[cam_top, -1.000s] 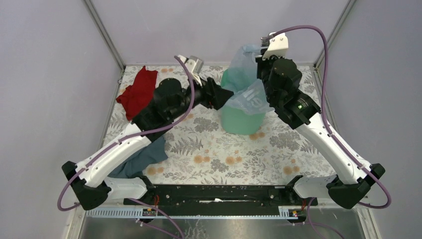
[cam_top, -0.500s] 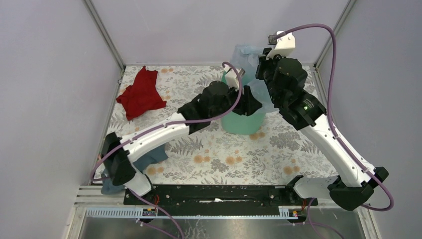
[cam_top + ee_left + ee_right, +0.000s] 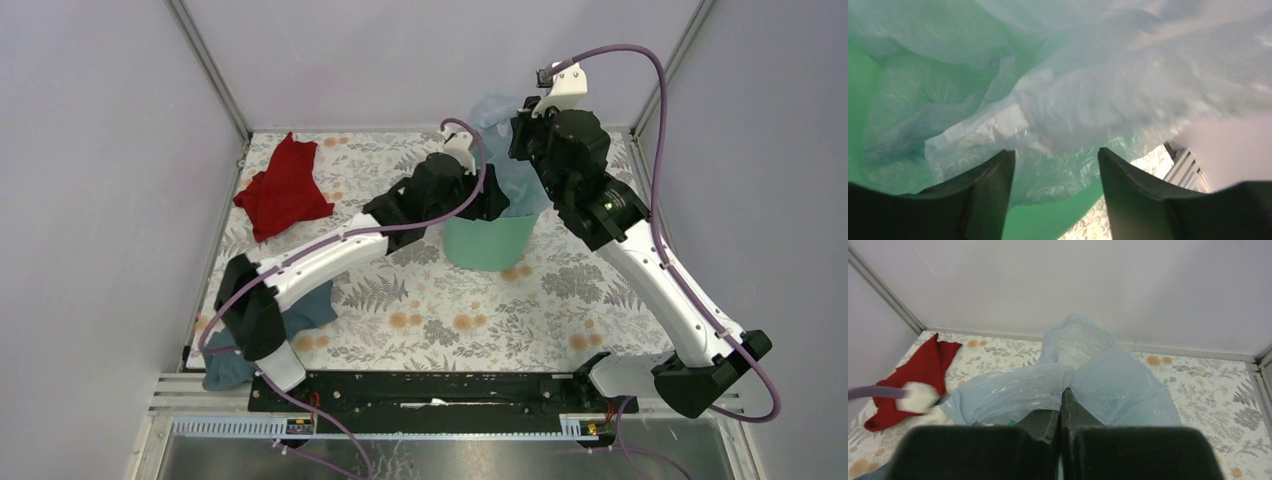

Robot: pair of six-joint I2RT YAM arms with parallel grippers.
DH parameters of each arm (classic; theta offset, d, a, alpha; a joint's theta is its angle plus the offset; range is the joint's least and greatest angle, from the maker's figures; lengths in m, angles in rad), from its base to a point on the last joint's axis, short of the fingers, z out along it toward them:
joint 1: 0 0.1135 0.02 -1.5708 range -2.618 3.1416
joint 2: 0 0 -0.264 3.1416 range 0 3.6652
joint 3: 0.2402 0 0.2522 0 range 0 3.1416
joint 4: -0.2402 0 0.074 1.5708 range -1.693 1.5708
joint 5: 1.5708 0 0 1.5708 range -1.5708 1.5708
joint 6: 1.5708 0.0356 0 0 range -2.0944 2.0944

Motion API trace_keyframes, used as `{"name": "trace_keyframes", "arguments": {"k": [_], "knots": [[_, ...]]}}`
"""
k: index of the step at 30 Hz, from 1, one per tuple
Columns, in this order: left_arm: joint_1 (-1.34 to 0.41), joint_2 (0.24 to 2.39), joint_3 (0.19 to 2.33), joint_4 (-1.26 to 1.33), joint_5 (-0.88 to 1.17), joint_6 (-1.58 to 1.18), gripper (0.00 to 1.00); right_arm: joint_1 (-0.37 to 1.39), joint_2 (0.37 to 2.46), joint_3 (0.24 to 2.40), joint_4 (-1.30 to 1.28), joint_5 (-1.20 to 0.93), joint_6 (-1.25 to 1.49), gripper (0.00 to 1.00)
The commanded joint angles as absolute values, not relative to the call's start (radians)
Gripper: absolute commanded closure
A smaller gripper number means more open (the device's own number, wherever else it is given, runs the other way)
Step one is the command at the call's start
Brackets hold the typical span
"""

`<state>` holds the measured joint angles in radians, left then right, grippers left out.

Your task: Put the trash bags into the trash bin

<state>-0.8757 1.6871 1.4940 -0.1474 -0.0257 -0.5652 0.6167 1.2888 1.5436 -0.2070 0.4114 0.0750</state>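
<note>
Swung in from nine o'clock, left jaws are hanging released inside the trash bin [image 3: 489, 245] rim; right jaws are gripping the trash bag [image 3: 1098, 382] above its one o'clock edge.

A red cloth [image 3: 284, 190] and a grey-blue cloth [image 3: 316, 306] are lying well apart on the flower-printed worktop [image 3: 440, 310].
The red one is sitting crumpled near the far left corner; the grey-blue one is sprawling at the near left edge, partly hidden, one end hanging over it. Pale lilac walls [image 3: 430, 60] are enclosing the worktop, with a metal post [image 3: 210, 70] rising at each far corner.
</note>
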Motion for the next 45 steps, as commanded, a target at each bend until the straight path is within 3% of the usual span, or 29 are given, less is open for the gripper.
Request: {"name": "trace_keyframes", "arguments": {"k": [1, 3, 8, 12, 17, 23, 26, 30, 36, 38, 42, 45], "knots": [[-0.878, 1.459, 1.451, -0.13, 0.004, -0.488, 0.3, 0.574, 1.261, 1.579, -0.234, 0.326, 0.087, 1.0], [-0.866, 1.387, 1.434, -0.17, -0.071, -0.463, 0.2, 0.565, 1.234, 1.554, -0.232, 0.296, 0.075, 1.0], [-0.726, 1.302, 1.415, -0.194, -0.121, -0.493, 0.15, 0.562, 1.164, 1.493, -0.218, 0.226, 0.071, 1.0], [-0.583, 1.348, 1.438, -0.126, -0.03, -0.59, 0.1, 0.561, 1.106, 1.473, -0.217, 0.133, 0.079, 1.0], [-0.537, 1.494, 1.584, -0.074, 0.101, -0.681, 0.09, 0.561, 1.011, 1.382, -0.175, 0.079, 0.045, 1.0], [-0.58, 1.657, 1.718, -0.022, 0.254, -0.741, 0.24, 0.561, 1.012, 1.358, -0.181, 0.096, 0.041, 1.0], [-0.639, 1.692, 1.688, -0.018, 0.231, -0.712, 0.26, 0.561, 1.027, 1.357, -0.158, 0.079, 0.062, 1.0], [-0.683, 1.707, 1.598, -0.012, 0.216, -0.704, 0.4, 0.562, 1.075, 1.376, -0.142, 0.095, 0.087, 1.0], [-0.679, 1.635, 1.496, -0.093, 0.165, -0.616, 0.43, 0.557, 1.194, 1.424, -0.138, 0.172, 0.149, 1.0], [-0.642, 1.604, 1.544, -0.172, 0.195, -0.575, 0.38, 0.557, 1.219, 1.434, -0.148, 0.164, 0.177, 1.0], [-0.608, 1.518, 1.648, -0.326, 0.144, -0.476, 0.12, 0.557, 1.224, 1.409, -0.128, 0.165, 0.216, 1.0], [-0.607, 1.451, 1.633, -0.37, 0.129, -0.449, 0.03, 0.557, 1.224, 1.394, -0.128, 0.154, 0.226, 1.0]]}}
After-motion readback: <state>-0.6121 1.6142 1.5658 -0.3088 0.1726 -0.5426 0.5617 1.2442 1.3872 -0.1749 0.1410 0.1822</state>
